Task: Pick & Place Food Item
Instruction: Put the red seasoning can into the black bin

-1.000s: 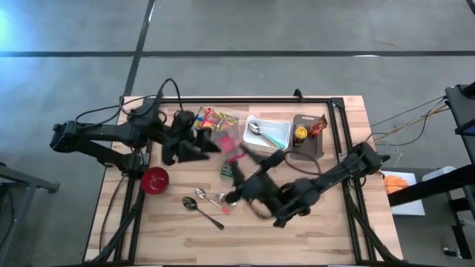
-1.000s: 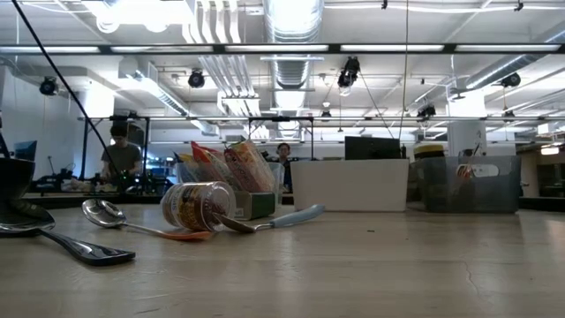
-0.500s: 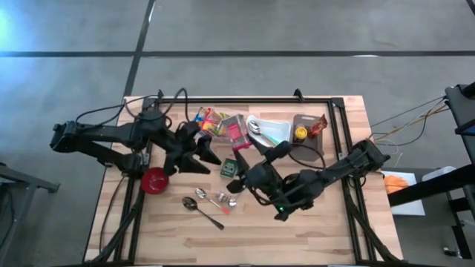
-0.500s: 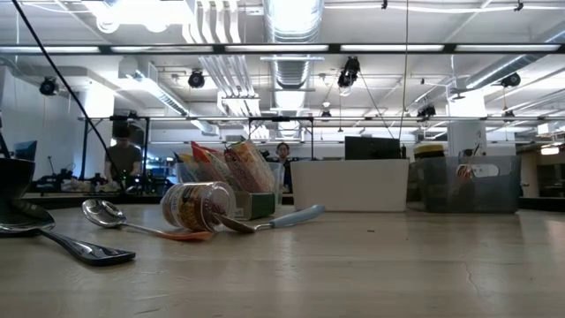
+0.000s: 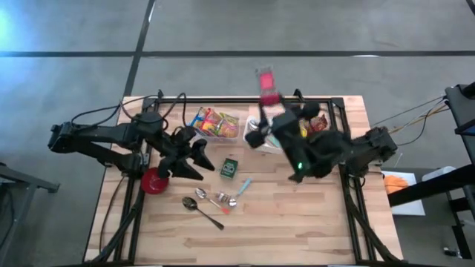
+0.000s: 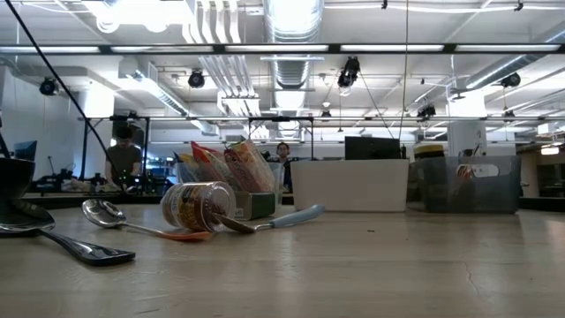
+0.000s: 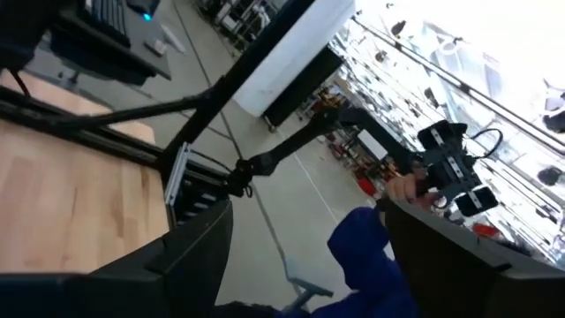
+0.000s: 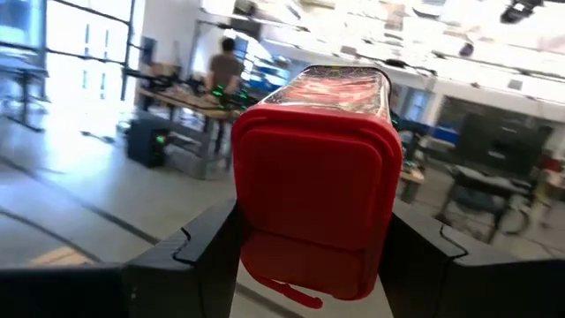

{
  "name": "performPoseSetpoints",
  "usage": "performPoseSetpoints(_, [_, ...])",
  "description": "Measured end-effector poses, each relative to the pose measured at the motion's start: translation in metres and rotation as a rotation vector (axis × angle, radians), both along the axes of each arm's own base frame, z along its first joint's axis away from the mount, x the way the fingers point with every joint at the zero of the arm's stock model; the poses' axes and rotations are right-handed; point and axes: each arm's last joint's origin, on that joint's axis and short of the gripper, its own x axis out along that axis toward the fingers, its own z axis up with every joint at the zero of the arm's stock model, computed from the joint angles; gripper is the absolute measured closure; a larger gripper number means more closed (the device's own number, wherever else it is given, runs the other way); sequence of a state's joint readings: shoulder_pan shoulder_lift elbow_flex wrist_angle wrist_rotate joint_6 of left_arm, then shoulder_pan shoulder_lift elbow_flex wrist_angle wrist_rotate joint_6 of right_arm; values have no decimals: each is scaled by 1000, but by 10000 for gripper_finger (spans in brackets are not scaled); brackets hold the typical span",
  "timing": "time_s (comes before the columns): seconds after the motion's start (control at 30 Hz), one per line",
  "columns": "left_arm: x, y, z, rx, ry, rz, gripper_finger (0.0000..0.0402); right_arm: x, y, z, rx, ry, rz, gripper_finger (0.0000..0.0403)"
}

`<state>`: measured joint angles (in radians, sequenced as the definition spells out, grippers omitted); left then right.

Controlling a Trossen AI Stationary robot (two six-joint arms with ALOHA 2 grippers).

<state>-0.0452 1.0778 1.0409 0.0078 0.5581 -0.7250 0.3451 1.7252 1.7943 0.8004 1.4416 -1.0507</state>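
Since a second ago the right gripper (image 5: 269, 95) has been swung from mid-surface up to the far edge, and the red-lidded food tub (image 5: 266, 81) is now carried high, tilted up, well above the wooden surface (image 5: 297, 222). It's grasped between the right fingers (image 8: 190, 256), seen close in the wrist view. The left gripper (image 5: 199, 157) has been pulled back near the red bowl (image 5: 154, 180), fingers released, nothing held. Spoons (image 5: 202, 205) are left lying near the front.
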Motion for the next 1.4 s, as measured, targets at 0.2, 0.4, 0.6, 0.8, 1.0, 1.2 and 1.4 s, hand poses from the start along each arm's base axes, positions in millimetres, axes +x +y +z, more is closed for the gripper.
performPoseSetpoints(0.2, [-14, 1, 11, -2, -53, 3, 102, -19, -28, 18, 11, 13, -70, 200])
performPoseSetpoints(0.4, [-27, 2, 20, -2, -106, 17, 102, -31, -36, 32, -81, -60, 33, 201])
performPoseSetpoints(0.6, [-31, 2, 23, -2, -121, 16, 102, -31, -40, 17, -38, -35, 316, 201])
performPoseSetpoints(0.8, [-31, 2, 20, 9, -103, 15, 102, -51, -81, 2, 336, -72, 530, 201])
performPoseSetpoints(1.0, [-30, 2, 18, 12, -82, 16, 102, -70, -125, -29, 772, 6, 413, 201])
performPoseSetpoints(1.2, [-30, 2, 17, 12, -76, 16, 102, -91, -159, -63, 1017, 132, 62, 201])
performPoseSetpoints(1.4, [-30, 2, 15, 14, -51, 16, 102, -106, -180, -85, 1163, 239, -196, 201])
